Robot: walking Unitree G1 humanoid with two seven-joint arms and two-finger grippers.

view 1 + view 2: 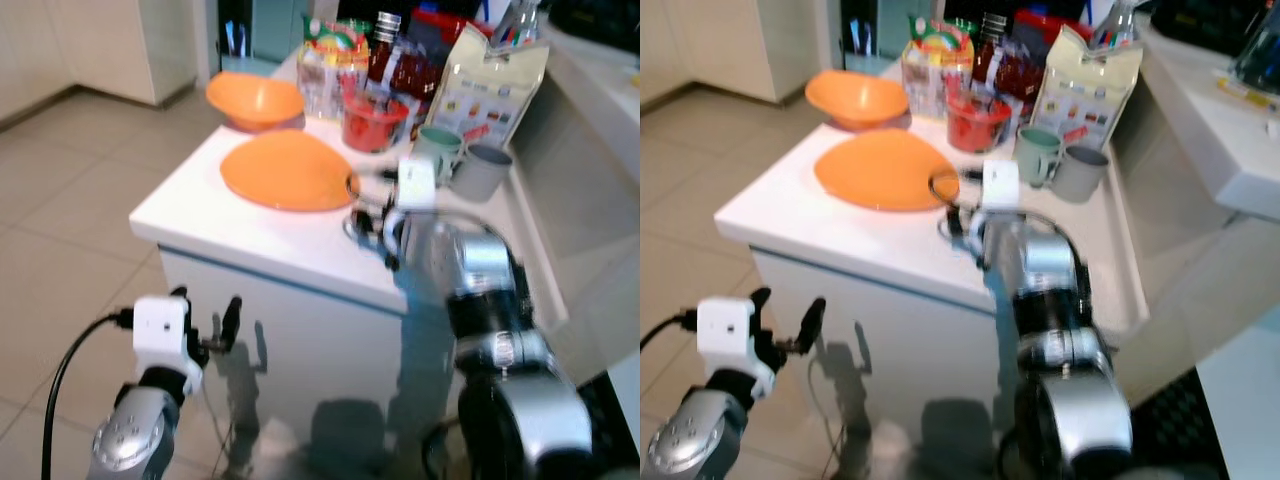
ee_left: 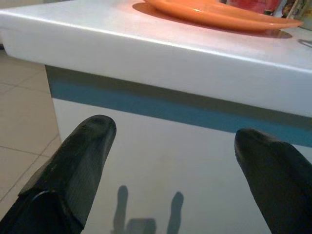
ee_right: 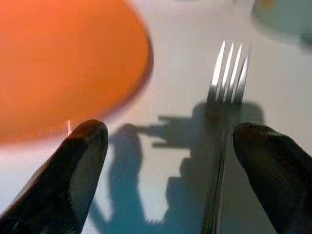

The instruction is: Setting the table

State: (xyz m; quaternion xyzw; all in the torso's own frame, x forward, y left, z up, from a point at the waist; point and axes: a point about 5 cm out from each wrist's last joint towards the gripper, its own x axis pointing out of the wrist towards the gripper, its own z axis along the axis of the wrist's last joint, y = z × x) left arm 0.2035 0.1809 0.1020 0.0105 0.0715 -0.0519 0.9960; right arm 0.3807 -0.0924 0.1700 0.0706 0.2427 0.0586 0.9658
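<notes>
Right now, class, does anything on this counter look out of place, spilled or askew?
Nothing stands out. The fork lies flat on the white counter beside the orange plate, with the open right gripper above it; nothing is spilled.

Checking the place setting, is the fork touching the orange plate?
Apart. In the right wrist view, the fork lies on the white table beside the plate, with bare tabletop between them.

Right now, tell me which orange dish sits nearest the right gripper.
The flat orange plate, beside the right gripper at the counter's front. The orange bowl stands farther back, deeper and rounder.
</notes>
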